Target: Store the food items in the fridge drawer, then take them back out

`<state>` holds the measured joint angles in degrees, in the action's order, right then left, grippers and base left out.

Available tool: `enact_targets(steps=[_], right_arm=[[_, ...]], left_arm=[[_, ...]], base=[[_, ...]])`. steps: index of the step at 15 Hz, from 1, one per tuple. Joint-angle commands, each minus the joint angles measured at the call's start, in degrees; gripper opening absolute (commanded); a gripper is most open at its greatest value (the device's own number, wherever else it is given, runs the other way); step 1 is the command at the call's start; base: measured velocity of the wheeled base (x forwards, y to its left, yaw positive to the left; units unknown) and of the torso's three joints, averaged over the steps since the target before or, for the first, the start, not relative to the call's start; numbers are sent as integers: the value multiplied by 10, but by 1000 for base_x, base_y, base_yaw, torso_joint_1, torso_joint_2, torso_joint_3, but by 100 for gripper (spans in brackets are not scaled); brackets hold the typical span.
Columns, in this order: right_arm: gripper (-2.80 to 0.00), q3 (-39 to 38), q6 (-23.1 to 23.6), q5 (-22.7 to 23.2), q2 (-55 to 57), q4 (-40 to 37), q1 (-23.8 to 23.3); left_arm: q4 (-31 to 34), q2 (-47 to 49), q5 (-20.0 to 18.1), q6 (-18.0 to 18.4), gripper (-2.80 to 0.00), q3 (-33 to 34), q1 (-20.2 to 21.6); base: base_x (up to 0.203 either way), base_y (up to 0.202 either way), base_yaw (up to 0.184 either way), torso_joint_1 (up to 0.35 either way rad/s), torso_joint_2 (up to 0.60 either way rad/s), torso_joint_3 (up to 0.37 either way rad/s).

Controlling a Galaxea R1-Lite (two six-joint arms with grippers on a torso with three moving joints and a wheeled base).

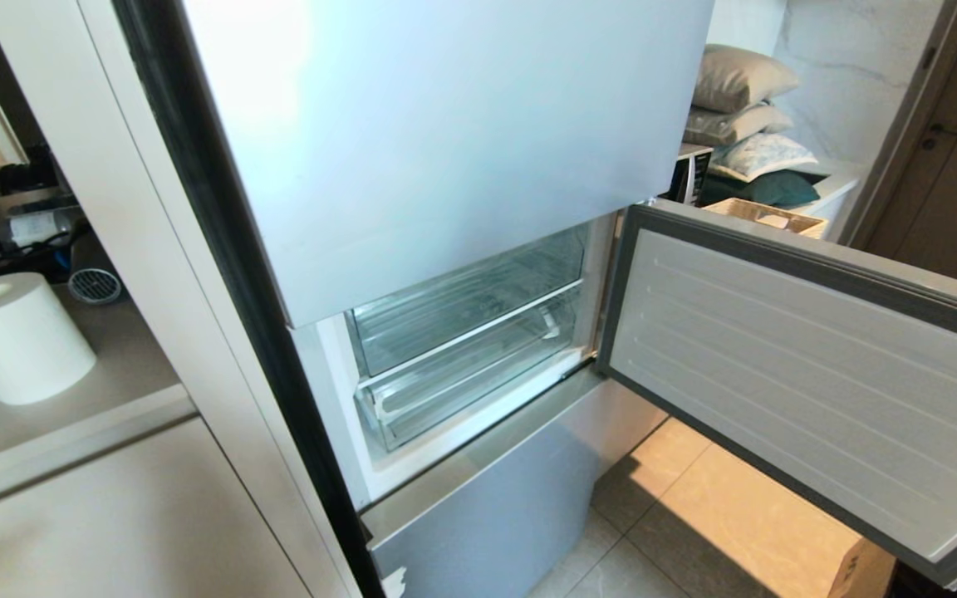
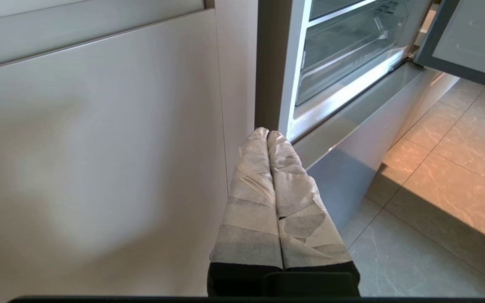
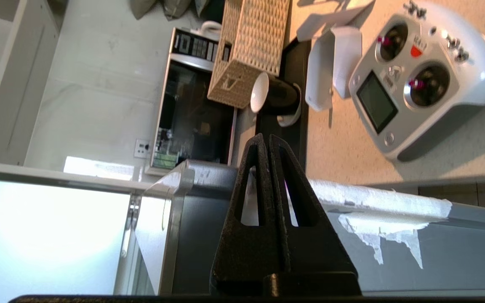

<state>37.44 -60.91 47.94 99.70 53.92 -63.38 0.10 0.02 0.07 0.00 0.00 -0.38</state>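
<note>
The fridge's middle compartment stands open, its door (image 1: 777, 365) swung out to the right. Inside are two clear plastic drawers, one above the other, both pushed in: an upper one (image 1: 462, 303) and a lower one (image 1: 470, 378). I cannot tell which of them is the shallow fridge drawer. The food items are out of view. Neither arm shows in the head view. My left gripper (image 2: 267, 131), wrapped in pale tape, is shut and empty, low beside the cabinet front left of the fridge. My black right gripper (image 3: 266, 136) is shut and empty, near the open door's top edge (image 3: 373, 198).
A wicker basket (image 3: 251, 46), a dark cup (image 3: 276, 99) and a white remote controller (image 3: 423, 75) lie on the counter beyond the door. A paper roll (image 1: 17, 332) stands on the left counter. Pillows (image 1: 744, 108) are stacked at the back right. A cardboard box (image 1: 861, 573) sits under the door.
</note>
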Motion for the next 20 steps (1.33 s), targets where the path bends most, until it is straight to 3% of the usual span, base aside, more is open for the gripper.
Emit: enact_targets(steps=[1, 4, 6, 8, 10, 11, 12, 15, 16, 20], right_arm=[[-280, -20, -2, 17, -42, -2, -11], [-280, -46, -6, 69, -146, -5, -64], [-280, -19, -52, 81, -224, 0, -98], [-280, 66, -130, 72, -251, 7, -113], [-280, 122, -161, 32, -216, 10, -116], [-280, 126, -142, -5, -197, 10, -116], [-280, 121, -85, -58, -181, 9, -114], [-280, 68, 97, -286, -127, 8, -58], [-280, 34, 118, -302, -118, 7, -36], [-280, -54, 126, -262, -118, 5, 91]], left_arm=[[0, 0, 0, 0, -280, 0, 0], [0, 0, 0, 0, -280, 0, -1], [0, 0, 0, 0, -280, 0, 0], [0, 0, 0, 0, -280, 0, 0], [0, 0, 0, 0, -280, 0, 0], [0, 0, 0, 0, -280, 0, 0], [0, 0, 0, 0, -280, 0, 0], [0, 0, 0, 0, -280, 0, 0], [0, 0, 0, 0, -280, 0, 0], [0, 0, 0, 0, -280, 0, 0]], base=[[0, 0, 0, 0, 0, 0], [0, 0, 0, 0, 0, 0], [0, 0, 0, 0, 0, 0], [0, 0, 0, 0, 0, 0], [0, 0, 0, 0, 0, 0], [0, 0, 0, 0, 0, 0], [0, 0, 0, 0, 0, 0], [0, 0, 0, 0, 0, 0], [0, 0, 0, 0, 0, 0], [0, 0, 0, 0, 0, 0]])
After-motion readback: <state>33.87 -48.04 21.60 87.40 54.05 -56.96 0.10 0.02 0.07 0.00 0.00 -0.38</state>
